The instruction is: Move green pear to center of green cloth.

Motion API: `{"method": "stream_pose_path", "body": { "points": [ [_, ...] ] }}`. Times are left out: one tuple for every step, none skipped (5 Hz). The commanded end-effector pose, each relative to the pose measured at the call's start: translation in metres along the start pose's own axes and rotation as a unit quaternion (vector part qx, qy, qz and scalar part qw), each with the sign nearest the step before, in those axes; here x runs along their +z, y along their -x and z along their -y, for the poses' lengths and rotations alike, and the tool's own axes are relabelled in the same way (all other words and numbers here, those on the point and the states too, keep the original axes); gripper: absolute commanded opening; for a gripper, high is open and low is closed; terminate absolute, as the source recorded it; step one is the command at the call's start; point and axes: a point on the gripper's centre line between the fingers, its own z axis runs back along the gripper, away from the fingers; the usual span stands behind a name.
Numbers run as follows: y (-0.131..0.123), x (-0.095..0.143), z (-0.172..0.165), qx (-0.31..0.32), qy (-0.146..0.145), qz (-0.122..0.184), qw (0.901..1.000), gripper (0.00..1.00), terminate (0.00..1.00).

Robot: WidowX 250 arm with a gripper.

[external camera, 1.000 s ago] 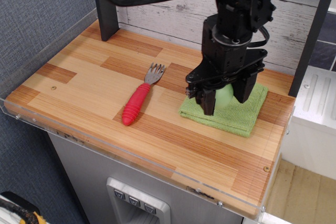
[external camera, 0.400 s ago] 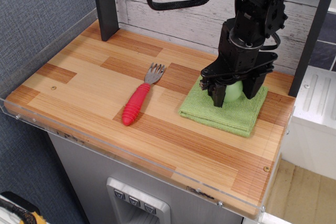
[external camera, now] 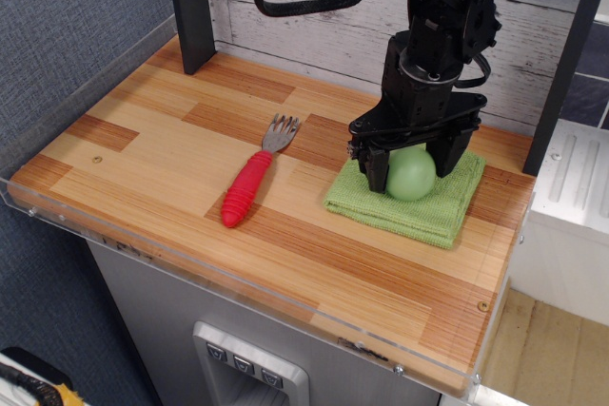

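Observation:
The green pear (external camera: 411,176) stands on the green cloth (external camera: 425,217), near the cloth's middle, at the right of the wooden table top. My black gripper (external camera: 412,164) hangs directly over the pear. Its two fingers (external camera: 376,174) are spread and stand to the left and right of the pear, with the tips close to its sides. The jaws look open, and the pear rests on the cloth. The arm hides the back edge of the cloth.
A fork with a red handle (external camera: 248,186) lies left of the cloth on the wooden table (external camera: 143,140). A dark post (external camera: 190,7) stands at the back left and another at the right (external camera: 566,54). A clear rim runs along the table's front edge (external camera: 238,297).
The gripper has shifted slightly left, and its fingers have spread apart again. More of the pear now shows between them, resting on the cloth.

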Motion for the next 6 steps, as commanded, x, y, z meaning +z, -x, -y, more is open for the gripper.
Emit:
{"method": "stream_pose_path", "body": {
  "points": [
    [-0.030, 0.078, -0.002, 0.004, 0.071, 0.040, 0.9967, 1.00, 0.00],
    [-0.048, 0.105, -0.026, 0.039, 0.056, 0.075, 0.9949, 1.00, 0.00],
    [-0.074, 0.101, -0.050, 0.028, 0.022, 0.069, 0.9970, 1.00, 0.00],
    [-0.101, 0.083, -0.083, 0.002, 0.009, 0.095, 0.9954, 1.00, 0.00],
    [-0.128, 0.060, -0.113, -0.097, -0.002, 0.089, 0.9913, 1.00, 0.00],
    [-0.151, 0.038, -0.142, -0.151, -0.008, 0.061, 0.9865, 1.00, 0.00]
  ]
}}
